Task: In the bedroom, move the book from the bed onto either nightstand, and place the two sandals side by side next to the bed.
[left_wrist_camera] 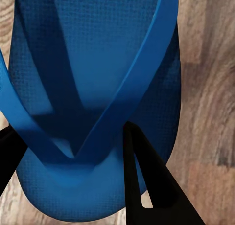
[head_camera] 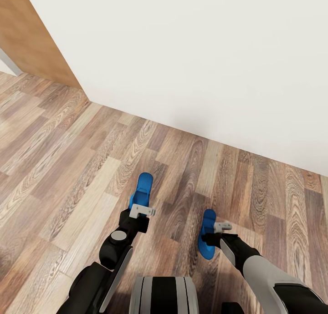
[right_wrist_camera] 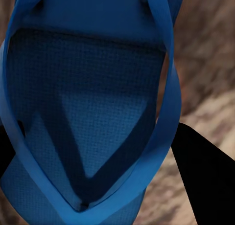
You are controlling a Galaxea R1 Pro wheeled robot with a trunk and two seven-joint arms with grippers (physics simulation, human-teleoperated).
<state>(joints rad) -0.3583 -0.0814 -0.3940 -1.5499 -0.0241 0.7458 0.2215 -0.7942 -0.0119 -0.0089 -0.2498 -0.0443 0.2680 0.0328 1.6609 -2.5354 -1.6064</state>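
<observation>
Each tool (head_camera: 139, 204) (head_camera: 214, 227) grips a blue sandal (head_camera: 145, 184) (head_camera: 208, 219).

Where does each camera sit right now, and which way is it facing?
Head view: on the head, looking down at the wood floor and white wall; both arms show, left hand and right hand each carrying a blue sandal.
Left wrist view: along the left hand's fingers at its sandal.
Right wrist view: along the right hand's fingers at its sandal.
Shared: both sandals also show in the head view.
</observation>
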